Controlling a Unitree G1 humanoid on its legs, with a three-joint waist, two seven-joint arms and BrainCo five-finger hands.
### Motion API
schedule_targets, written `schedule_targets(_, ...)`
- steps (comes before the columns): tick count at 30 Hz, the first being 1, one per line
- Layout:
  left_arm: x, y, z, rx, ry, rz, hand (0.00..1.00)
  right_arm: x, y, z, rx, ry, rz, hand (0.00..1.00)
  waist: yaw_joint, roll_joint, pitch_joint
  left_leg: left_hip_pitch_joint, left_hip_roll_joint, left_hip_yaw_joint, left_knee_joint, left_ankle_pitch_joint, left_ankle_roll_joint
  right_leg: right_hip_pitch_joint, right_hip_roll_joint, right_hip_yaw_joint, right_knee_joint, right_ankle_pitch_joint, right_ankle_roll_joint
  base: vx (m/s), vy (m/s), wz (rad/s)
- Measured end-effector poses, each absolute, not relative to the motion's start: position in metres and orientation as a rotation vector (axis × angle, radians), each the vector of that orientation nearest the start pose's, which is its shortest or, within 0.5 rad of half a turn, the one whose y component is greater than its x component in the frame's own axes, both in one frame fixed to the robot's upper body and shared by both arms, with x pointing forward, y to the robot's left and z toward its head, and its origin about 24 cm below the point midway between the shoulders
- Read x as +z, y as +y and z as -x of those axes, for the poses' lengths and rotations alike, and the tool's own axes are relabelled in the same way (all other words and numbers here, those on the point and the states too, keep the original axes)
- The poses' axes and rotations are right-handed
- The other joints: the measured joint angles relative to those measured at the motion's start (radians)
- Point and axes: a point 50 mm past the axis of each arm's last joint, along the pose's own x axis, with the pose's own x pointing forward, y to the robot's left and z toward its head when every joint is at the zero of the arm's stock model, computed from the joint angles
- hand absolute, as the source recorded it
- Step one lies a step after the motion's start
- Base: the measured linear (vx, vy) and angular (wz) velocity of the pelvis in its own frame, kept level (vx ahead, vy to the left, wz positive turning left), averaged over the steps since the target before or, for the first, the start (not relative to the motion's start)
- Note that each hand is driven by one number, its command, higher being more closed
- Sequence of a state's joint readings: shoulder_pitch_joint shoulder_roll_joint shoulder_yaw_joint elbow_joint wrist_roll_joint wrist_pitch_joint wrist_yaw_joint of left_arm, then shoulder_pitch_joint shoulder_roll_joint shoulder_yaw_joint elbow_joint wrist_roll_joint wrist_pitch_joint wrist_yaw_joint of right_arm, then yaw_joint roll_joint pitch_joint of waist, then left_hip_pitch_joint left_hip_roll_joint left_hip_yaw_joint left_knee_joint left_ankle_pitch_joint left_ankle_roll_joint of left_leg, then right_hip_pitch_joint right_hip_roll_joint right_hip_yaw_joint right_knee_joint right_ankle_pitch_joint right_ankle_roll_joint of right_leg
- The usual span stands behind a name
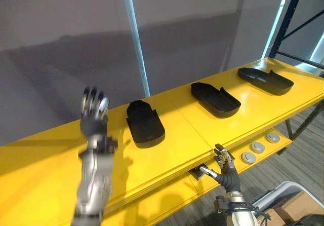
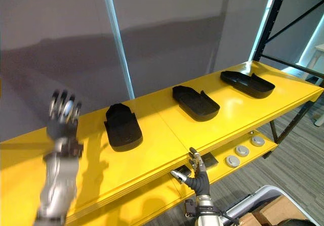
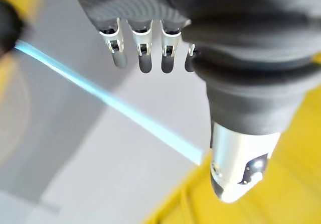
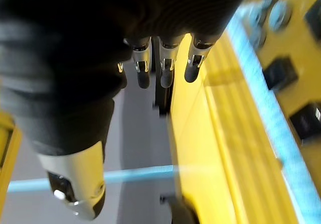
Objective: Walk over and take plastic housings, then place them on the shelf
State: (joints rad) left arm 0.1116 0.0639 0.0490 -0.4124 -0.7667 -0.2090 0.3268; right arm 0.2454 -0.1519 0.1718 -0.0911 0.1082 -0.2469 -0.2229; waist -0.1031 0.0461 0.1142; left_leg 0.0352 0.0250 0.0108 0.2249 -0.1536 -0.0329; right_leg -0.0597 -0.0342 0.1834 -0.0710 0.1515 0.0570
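Three dark plastic pieces are sitting well apart along the yellow shelf [image 1: 40, 185], seemingly spaced so that each lies flat. At the left, the left hand [image 1: 94, 112] is hovering raised over the shelf, fingers straight and holding nothing, just left of the left housing [image 1: 145, 123]. The middle housing [image 1: 215, 99] and right housing [image 1: 266, 80] are lying farther right and farther off. Near the shelf's front edge, the right hand [image 1: 224, 166] is hanging with relaxed fingers, empty.

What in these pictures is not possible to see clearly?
Blurred in both eye views: left robot hand, its fingers smeared.
Partly hidden behind the right robot hand: black part on the lower shelf.
Too small to identify: silver discs.
Cut off at the eye views' lower right corner: bin.
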Motion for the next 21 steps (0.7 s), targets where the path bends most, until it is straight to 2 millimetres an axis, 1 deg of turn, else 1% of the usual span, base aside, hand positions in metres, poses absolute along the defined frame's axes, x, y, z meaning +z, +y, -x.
schedule_targets(1, 0.109, 0.197, -0.207, 0.354, -0.378, 0.780, 0.00, 0.029, -0.160, -0.199, -0.114, -0.066, -0.004, 0.00, 0.012, 0.001, -0.001, 0.000, 0.004, -0.033, 0.015, -0.024, -0.008, -0.011, 0.015, 0.029, 0.011, 0.000, 0.001, -0.08, 0.102, -1.25)
schedule_targets(2, 0.101, 0.194, -0.197, 0.380, -0.359, 0.801, 0.00, 0.027, -0.164, -0.196, -0.144, -0.046, 0.001, 0.00, 0.021, 0.004, -0.001, 0.007, 0.021, -0.060, 0.029, -0.080, -0.017, -0.037, 0.050, 0.068, 0.034, 0.006, 0.009, -0.17, 0.164, -1.19)
schedule_targets(3, 0.098, 0.190, -0.196, 0.362, -0.345, 0.799, 0.00, 0.023, -0.169, -0.190, -0.193, -0.014, -0.004, 0.00, 0.018, -0.018, 0.010, 0.010, 0.021, -0.024, 0.063, -0.112, -0.012, -0.045, 0.065, 0.113, 0.051, 0.014, 0.020, -0.19, 0.181, -1.14)
schedule_targets(4, 0.098, 0.187, -0.197, 0.347, -0.344, 0.801, 0.00, 0.022, -0.172, -0.184, -0.215, -0.006, -0.008, 0.00, 0.015, -0.029, 0.018, 0.011, 0.021, -0.002, 0.085, -0.123, -0.010, -0.046, 0.067, 0.132, 0.056, 0.025, 0.029, -0.21, 0.174, -1.20)
schedule_targets(5, 0.095, 0.179, -0.199, 0.320, -0.331, 0.806, 0.00, 0.022, -0.179, -0.174, -0.248, 0.004, -0.002, 0.00, 0.004, -0.034, 0.025, 0.012, 0.029, 0.056, 0.130, -0.144, -0.004, -0.052, 0.074, 0.151, 0.065, 0.027, 0.031, -0.21, 0.166, -1.47)
schedule_targets(6, 0.091, 0.174, -0.203, 0.308, -0.310, 0.802, 0.00, 0.021, -0.189, -0.165, -0.285, 0.017, 0.013, 0.00, -0.004, -0.035, 0.032, 0.021, 0.042, 0.132, 0.158, -0.155, 0.000, -0.056, 0.068, 0.138, 0.073, 0.021, 0.030, -0.25, 0.184, -1.63)
schedule_targets(7, 0.089, 0.173, -0.206, 0.322, -0.306, 0.795, 0.00, 0.022, -0.195, -0.163, -0.302, 0.013, 0.022, 0.00, -0.011, -0.026, 0.043, 0.026, 0.054, 0.178, 0.162, -0.150, 0.008, -0.071, 0.055, 0.087, 0.099, -0.003, 0.016, -0.20, 0.149, -1.49)
schedule_targets(8, 0.090, 0.173, -0.209, 0.332, -0.309, 0.793, 0.00, 0.023, -0.201, -0.163, -0.318, 0.005, 0.030, 0.00, -0.018, -0.021, 0.047, 0.028, 0.066, 0.224, 0.158, -0.146, 0.016, -0.110, 0.036, 0.002, 0.142, -0.031, 0.011, -0.15, 0.127, -1.73)
schedule_targets(9, 0.095, 0.180, -0.213, 0.369, -0.351, 0.787, 0.00, 0.028, -0.207, -0.168, -0.321, -0.033, 0.032, 0.00, -0.014, -0.020, 0.052, 0.030, 0.098, 0.321, 0.145, -0.137, 0.023, -0.190, 0.012, -0.156, 0.310, -0.073, -0.012, -0.09, 0.088, -1.66)
schedule_targets(10, 0.097, 0.184, -0.213, 0.387, -0.374, 0.786, 0.00, 0.031, -0.208, -0.172, -0.318, -0.053, 0.021, 0.00, -0.014, -0.017, 0.055, 0.030, 0.116, 0.350, 0.145, -0.134, 0.021, -0.206, 0.003, -0.199, 0.393, -0.097, -0.037, -0.09, 0.027, -1.73)
schedule_targets(11, 0.100, 0.189, -0.213, 0.412, -0.401, 0.778, 0.00, 0.033, -0.208, -0.179, -0.314, -0.079, 0.007, 0.00, -0.011, -0.016, 0.056, 0.035, 0.152, 0.392, 0.146, -0.126, 0.010, -0.207, -0.030, -0.253, 0.556, -0.162, -0.062, -0.06, -0.038, -1.09)
schedule_targets(12, 0.101, 0.190, -0.214, 0.419, -0.410, 0.773, 0.00, 0.031, -0.208, -0.183, -0.319, -0.077, 0.000, 0.00, -0.002, -0.016, 0.055, 0.042, 0.179, 0.411, 0.148, -0.120, 0.000, -0.195, -0.071, -0.281, 0.662, -0.203, -0.070, -0.04, -0.116, -1.10)
schedule_targets(13, 0.103, 0.190, -0.215, 0.414, -0.420, 0.766, 0.00, 0.026, -0.207, -0.187, -0.323, -0.060, -0.002, 0.00, 0.013, -0.019, 0.052, 0.039, 0.208, 0.432, 0.149, -0.108, -0.020, -0.165, -0.135, -0.292, 0.751, -0.227, -0.071, -0.02, -0.188, -0.80)
schedule_targets(14, 0.102, 0.191, -0.215, 0.411, -0.421, 0.763, 0.00, 0.022, -0.206, -0.190, -0.319, -0.044, 0.001, 0.00, 0.025, -0.020, 0.052, 0.030, 0.230, 0.447, 0.149, -0.098, -0.036, -0.139, -0.187, -0.303, 0.775, -0.228, -0.070, -0.03, -0.305, -0.84)
schedule_targets(15, 0.100, 0.192, -0.214, 0.411, -0.416, 0.754, 0.00, 0.016, -0.203, -0.193, -0.312, -0.024, -0.002, 0.00, 0.039, -0.022, 0.051, 0.015, 0.259, 0.469, 0.152, -0.081, -0.061, -0.108, -0.247, -0.304, 0.765, -0.227, -0.071, -0.03, -0.320, -0.68)
schedule_targets(16, 0.098, 0.192, -0.214, 0.413, -0.408, 0.748, 0.00, 0.013, -0.201, -0.195, -0.306, -0.013, -0.002, 0.00, 0.046, -0.024, 0.050, 0.009, 0.272, 0.480, 0.159, -0.074, -0.073, -0.089, -0.269, -0.304, 0.736, -0.221, -0.072, -0.02, -0.408, -0.84)
schedule_targets(17, 0.094, 0.194, -0.214, 0.418, -0.393, 0.735, 0.00, 0.009, -0.197, -0.196, -0.290, 0.003, 0.003, 0.00, 0.058, -0.038, 0.045, 0.001, 0.297, 0.489, 0.174, -0.063, -0.092, -0.036, -0.288, -0.306, 0.616, -0.188, -0.046, 0.00, -0.374, -0.70)
schedule_targets(18, 0.092, 0.196, -0.214, 0.424, -0.386, 0.730, 0.00, 0.008, -0.196, -0.197, -0.286, 0.006, 0.009, 0.00, 0.062, -0.036, 0.046, -0.002, 0.314, 0.489, 0.180, -0.055, -0.102, -0.016, -0.268, -0.318, 0.568, -0.219, 0.005, 0.02, -0.521, -1.24)
schedule_targets(19, 0.088, 0.199, -0.212, 0.461, -0.384, 0.741, 0.00, 0.010, -0.196, -0.201, -0.253, 0.000, 0.019, 0.00, 0.072, -0.020, 0.040, 0.010, 0.357, 0.487, 0.155, -0.020, -0.109, 0.010, -0.220, -0.374, 0.473, -0.265, 0.076, 0.03, -0.525, -1.13)
schedule_targets(20, 0.088, 0.200, -0.211, 0.473, -0.385, 0.742, 0.00, 0.012, -0.197, -0.203, -0.231, -0.007, 0.026, 0.00, 0.068, -0.015, 0.037, 0.021, 0.373, 0.487, 0.142, -0.006, -0.116, 0.025, -0.195, -0.390, 0.425, -0.275, 0.091, 0.02, -0.508, -1.31)
schedule_targets(21, 0.086, 0.201, -0.211, 0.493, -0.385, 0.741, 0.00, 0.014, -0.198, -0.206, -0.193, -0.015, 0.043, 0.00, 0.059, -0.004, 0.032, 0.034, 0.399, 0.486, 0.127, 0.010, -0.103, 0.046, -0.153, -0.390, 0.354, -0.278, 0.095, 0.01, -0.517, -1.06)
